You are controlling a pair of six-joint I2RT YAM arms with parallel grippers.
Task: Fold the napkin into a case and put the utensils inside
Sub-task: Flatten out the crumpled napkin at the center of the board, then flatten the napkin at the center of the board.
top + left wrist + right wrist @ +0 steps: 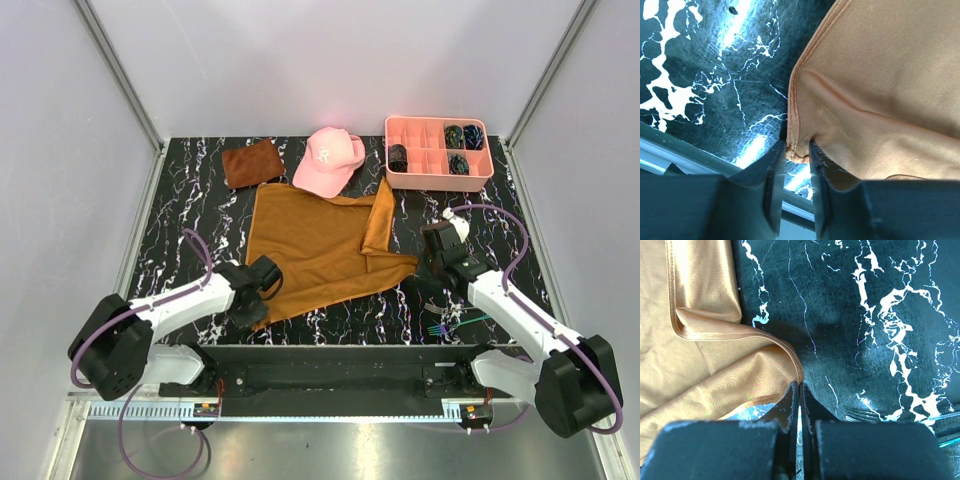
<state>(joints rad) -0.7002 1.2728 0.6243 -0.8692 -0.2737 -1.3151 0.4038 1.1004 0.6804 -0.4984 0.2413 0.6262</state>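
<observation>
Napkin lies spread mid-desk. Left gripper is narrow, pinching its near-left corner; right gripper is closed at the near-right corner, cloth caught or not I cannot tell. Risk: so thin a bite slips on lifting and skews the fold. The wrist views show the bites, and only the top view shows the whole cloth.

Caramel napkin spread, edge folded, utensils nearby
</observation>
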